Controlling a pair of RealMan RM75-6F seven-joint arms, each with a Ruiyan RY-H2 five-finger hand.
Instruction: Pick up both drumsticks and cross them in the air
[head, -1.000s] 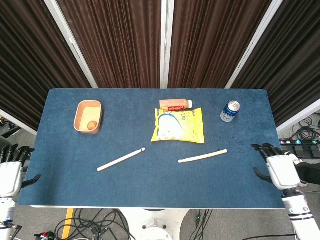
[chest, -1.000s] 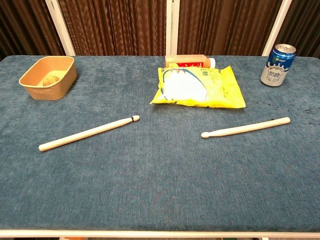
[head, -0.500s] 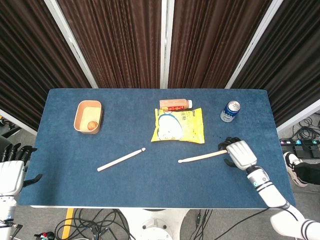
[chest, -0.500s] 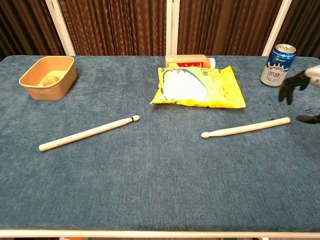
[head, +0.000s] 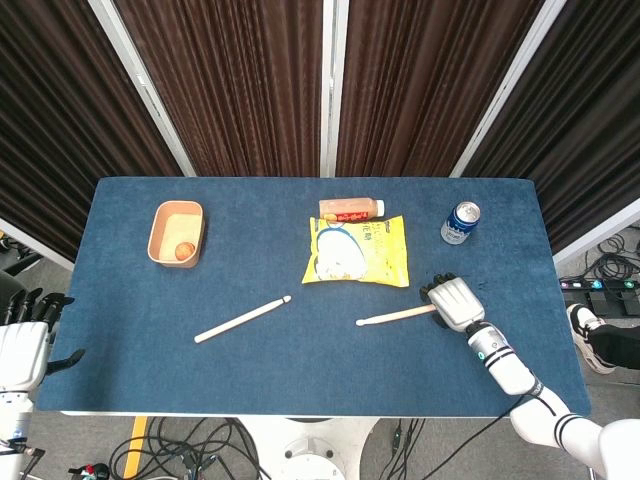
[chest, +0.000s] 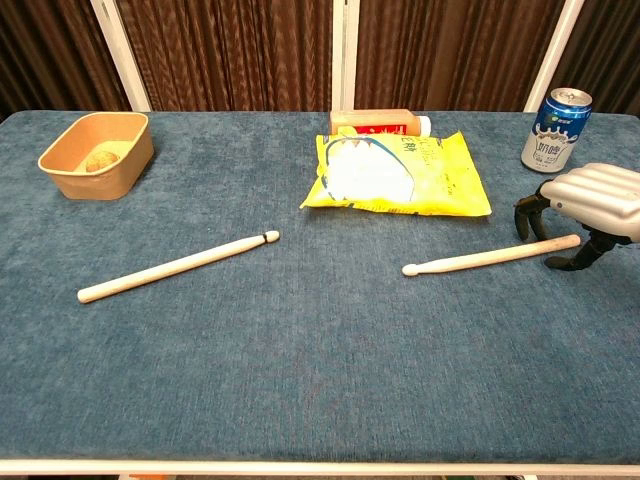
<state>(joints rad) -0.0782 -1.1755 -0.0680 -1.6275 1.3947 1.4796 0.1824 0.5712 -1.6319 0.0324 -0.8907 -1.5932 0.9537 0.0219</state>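
Two pale wooden drumsticks lie on the blue table. The left drumstick (head: 243, 319) (chest: 178, 265) rests at left centre, untouched. The right drumstick (head: 393, 316) (chest: 488, 256) lies at right centre. My right hand (head: 455, 302) (chest: 580, 210) hovers palm-down over that stick's butt end, fingers arched down on either side of it and not closed on it. My left hand (head: 20, 345) hangs off the table's left edge with fingers spread, holding nothing; the chest view does not show it.
A yellow snack bag (head: 357, 250) (chest: 398, 174) lies at centre back with an orange-labelled bottle (head: 350, 210) (chest: 378, 122) behind it. A blue can (head: 460, 223) (chest: 555, 130) stands at back right, close behind my right hand. A brown paper bowl (head: 177, 233) (chest: 97, 154) sits at back left.
My right hand has come in from the table's right edge and moved leftward over the right drumstick's butt end. The left hand and both drumsticks have not moved.
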